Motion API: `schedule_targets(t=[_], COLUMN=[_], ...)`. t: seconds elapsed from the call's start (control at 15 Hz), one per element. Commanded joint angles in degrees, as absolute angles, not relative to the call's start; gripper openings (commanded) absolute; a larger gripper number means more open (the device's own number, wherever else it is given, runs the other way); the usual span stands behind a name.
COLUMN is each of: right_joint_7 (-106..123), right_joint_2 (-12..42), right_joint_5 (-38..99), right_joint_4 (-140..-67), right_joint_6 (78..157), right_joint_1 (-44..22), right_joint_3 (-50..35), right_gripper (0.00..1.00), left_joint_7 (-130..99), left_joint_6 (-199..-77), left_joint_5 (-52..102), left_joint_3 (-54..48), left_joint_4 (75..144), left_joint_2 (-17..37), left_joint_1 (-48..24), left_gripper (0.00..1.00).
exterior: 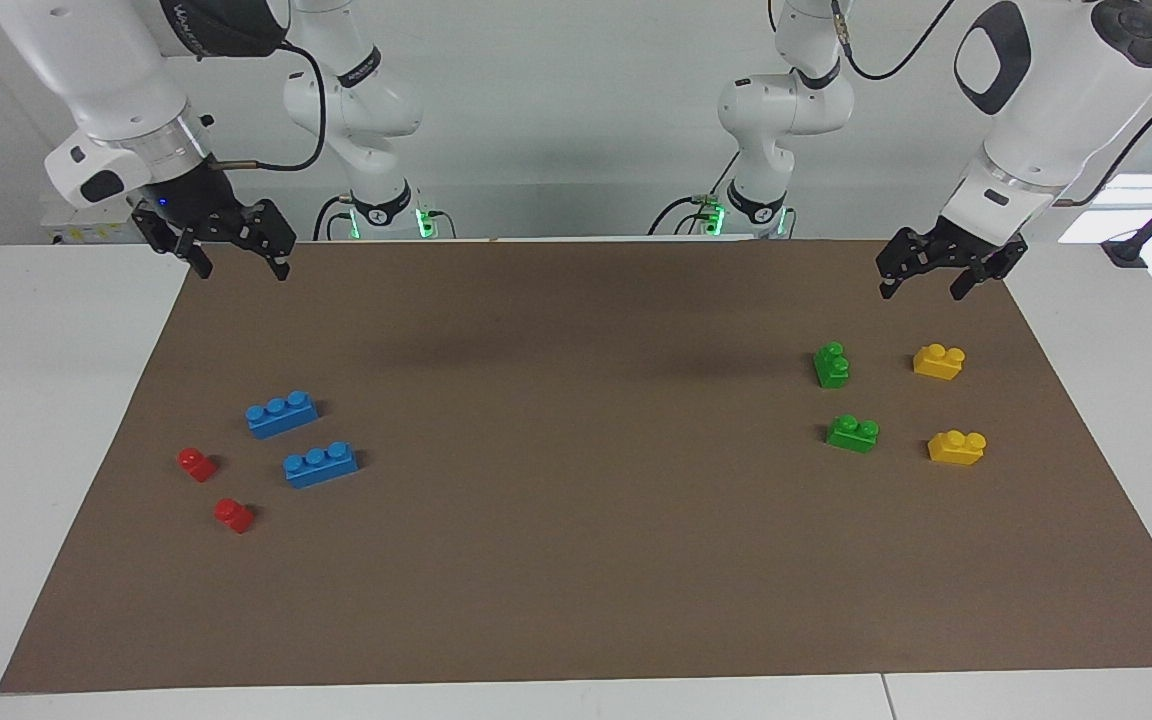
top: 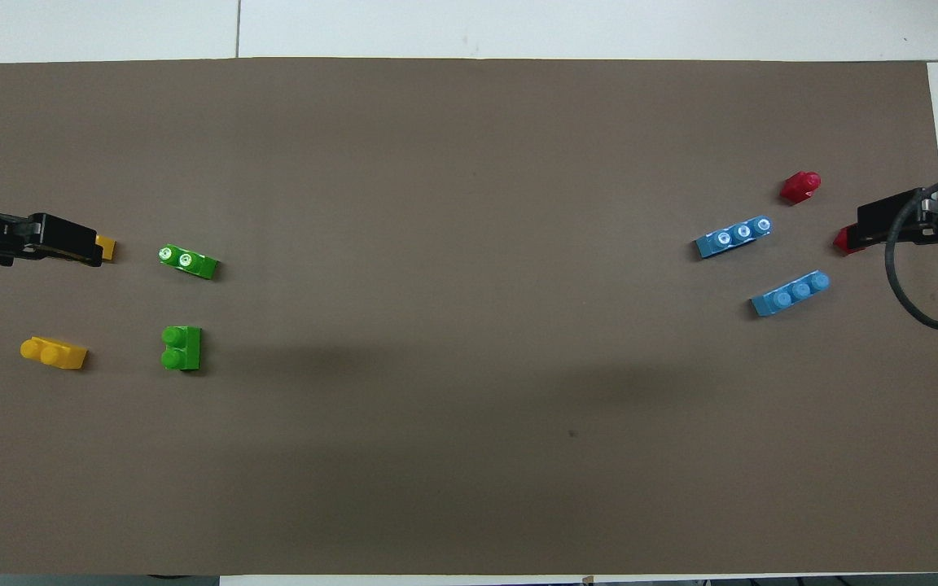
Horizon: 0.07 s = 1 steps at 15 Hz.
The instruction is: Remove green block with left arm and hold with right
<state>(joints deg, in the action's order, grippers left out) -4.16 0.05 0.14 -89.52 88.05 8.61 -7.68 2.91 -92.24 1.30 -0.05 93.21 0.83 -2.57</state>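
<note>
While both arms hang raised over the two ends of the brown mat, every brick lies untouched on it. The mat covers most of the white table. The right arm holds the right gripper near the middle of the mat's short edge at its own end, fingers spread and empty. The left arm holds the left gripper near the middle of the mat's short edge at its own end, fingers likewise parted with nothing between them.

Taking the mat as reference, two blue bricks sit toward the right arm's end, the second slightly farther from the robots. Two yellow bricks lie toward the left arm's end, closest to that short edge: one farther out, partly hidden under the left gripper in the overhead view, the other nearer the robots. Two green blocks lie just inward of the yellows, toward the mat's middle: one nearer the robots, the other farther out, both flat on the mat and apart from everything. Two small red bricks sit by the blues near the right arm's short edge, the second nearer the robots and largely covered by the right gripper in the overhead view.
</note>
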Motion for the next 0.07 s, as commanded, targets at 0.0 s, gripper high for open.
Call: schedule_targets(t=[0.0], right_joint_7=[-3.07], right_joint_2=[-1.14], right_joint_5=[-1.93], right_joint_4=[-91.41], right_joint_6=[88.42], right_joint_1=[8.35], right_joint_3=[-7.91], right_gripper=[1.00], left_joint_7=[2.81], left_joint_6=[-90.53], left_joint_5=[0.35], left_joint_3=[0.62], left_joint_4=[91.23], left_joint_2=[1.67], left_joint_1=[-3.25], left_gripper=[1.00])
